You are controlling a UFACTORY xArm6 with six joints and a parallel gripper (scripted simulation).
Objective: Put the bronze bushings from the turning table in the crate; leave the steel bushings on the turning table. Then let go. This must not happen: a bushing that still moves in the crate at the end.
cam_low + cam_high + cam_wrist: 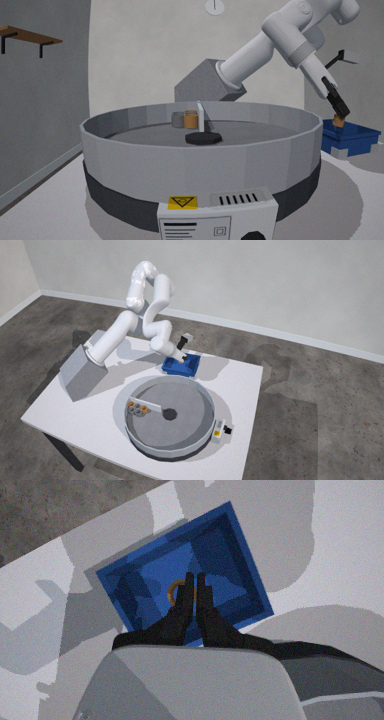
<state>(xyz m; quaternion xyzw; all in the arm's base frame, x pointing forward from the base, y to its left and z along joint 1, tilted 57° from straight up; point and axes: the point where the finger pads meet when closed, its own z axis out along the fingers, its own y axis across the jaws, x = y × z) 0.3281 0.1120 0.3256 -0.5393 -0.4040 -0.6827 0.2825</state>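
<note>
My gripper (183,358) is shut on a bronze bushing (180,361), pinching its wall, and holds it low over the inside of the blue crate (181,365). In the exterior view the bushing (338,120) hangs from the black fingers (341,112) at the crate's rim (349,137). The wrist view shows the closed fingers, the bronze ring (172,591) and the crate (184,577) below. On the turning table (169,415), two bronze bushings (130,404) (143,409) and three steel bushings (135,409) stand by the white divider bar (145,405).
The turning table has a high grey rim and a black hub (169,414) at its centre. A control box (218,431) sits at its right side. The arm's grey base block (80,373) stands at the table's left.
</note>
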